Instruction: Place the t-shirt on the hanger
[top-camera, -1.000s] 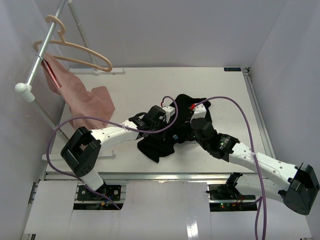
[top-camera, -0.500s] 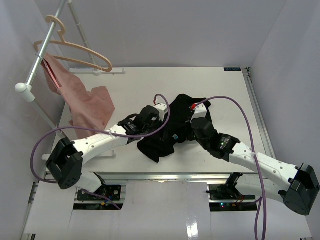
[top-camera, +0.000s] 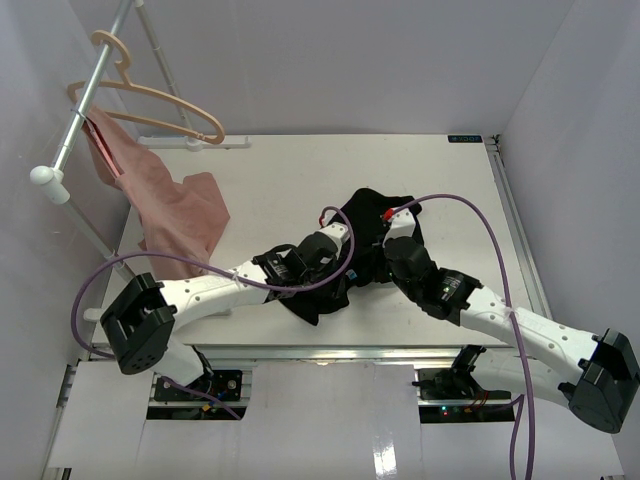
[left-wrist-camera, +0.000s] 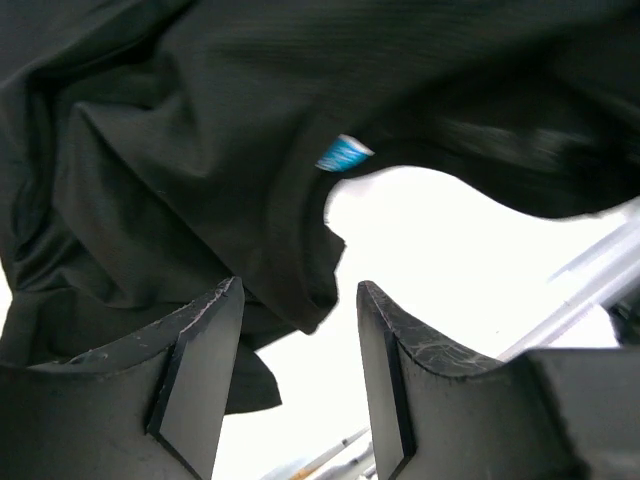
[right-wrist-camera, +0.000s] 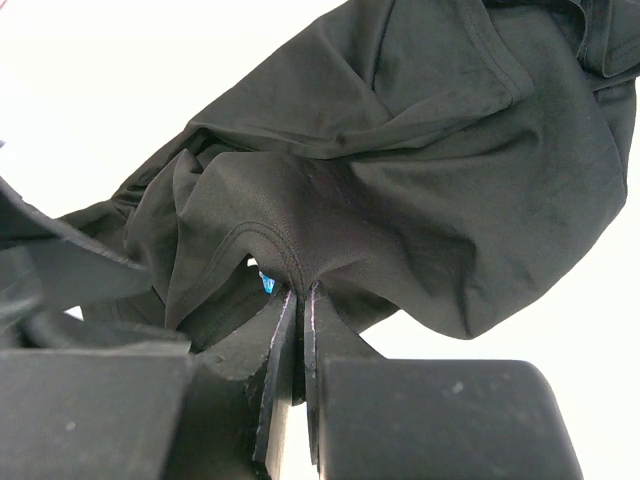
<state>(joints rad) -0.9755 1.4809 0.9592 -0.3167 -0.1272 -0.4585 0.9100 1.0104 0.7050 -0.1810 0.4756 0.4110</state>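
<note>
The black t-shirt (top-camera: 368, 212) lies crumpled mid-table. My right gripper (right-wrist-camera: 300, 290) is shut on a pinch of its collar seam, beside a blue label (right-wrist-camera: 267, 283). My left gripper (left-wrist-camera: 300, 300) is open, its fingers (left-wrist-camera: 200, 350) low against the shirt (left-wrist-camera: 200, 130). A hemmed edge of cloth hangs just at the gap between the tips, not clamped. From above, the left gripper (top-camera: 335, 243) sits on the shirt's left side and the right gripper (top-camera: 392, 225) on its right. The tan wooden hanger (top-camera: 150, 105) hangs on the rail at far left, away from both arms.
A pink cloth (top-camera: 180, 210) drapes from the grey rail (top-camera: 85, 110) onto the table's left side. Purple cables (top-camera: 470, 215) loop over both arms. White walls close in the table at the back and sides.
My left gripper has opened from shut and shifted right and nearer on the shirt. The left arm's elbow swung outward. The right gripper has held its pinch in place.
</note>
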